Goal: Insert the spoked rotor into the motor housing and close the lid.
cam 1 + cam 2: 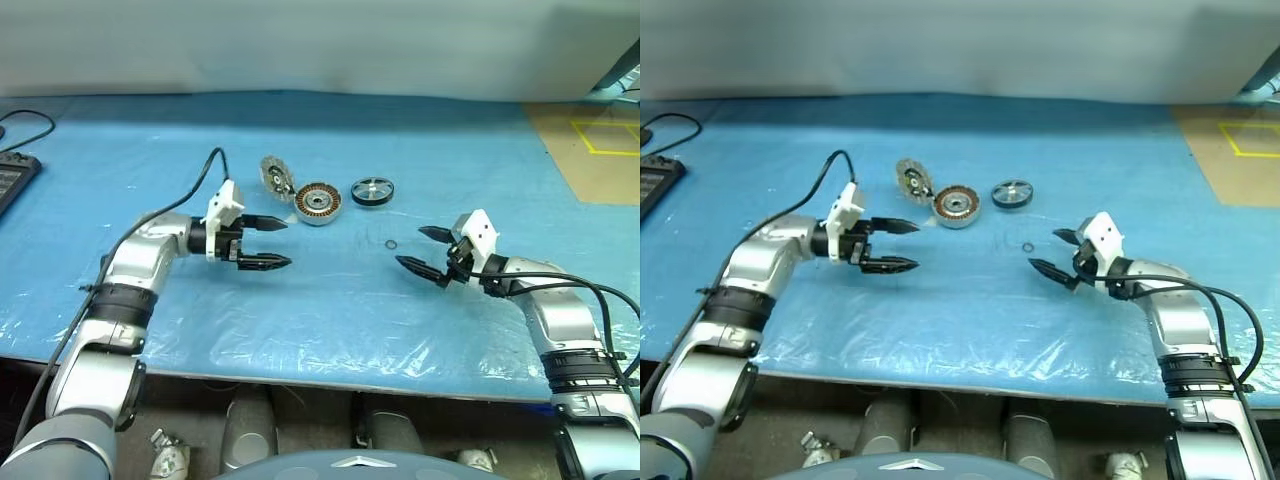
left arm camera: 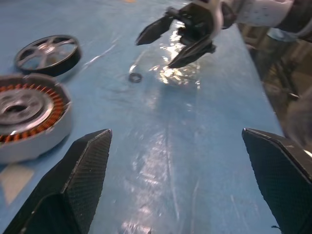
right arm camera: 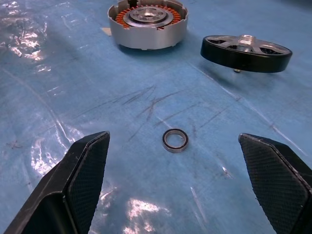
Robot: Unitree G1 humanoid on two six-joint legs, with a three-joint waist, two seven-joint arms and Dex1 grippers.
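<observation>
The motor housing, a grey cup with copper windings, sits on the blue table mid-back. Its lid stands tilted up at the housing's left edge. The spoked rotor, black-rimmed with silver spokes, lies flat just right of the housing. My left gripper hovers open, left of and nearer than the housing, fingers pointing right. My right gripper is open, right of and nearer than the rotor, pointing left. Both are empty. The right wrist view shows the housing and rotor ahead of its fingers.
A tiny thin ring lies on the blue sheet between the grippers, close to the right fingertips. A dark device and cable sit at the far left. A brown table patch with yellow tape lies at the back right.
</observation>
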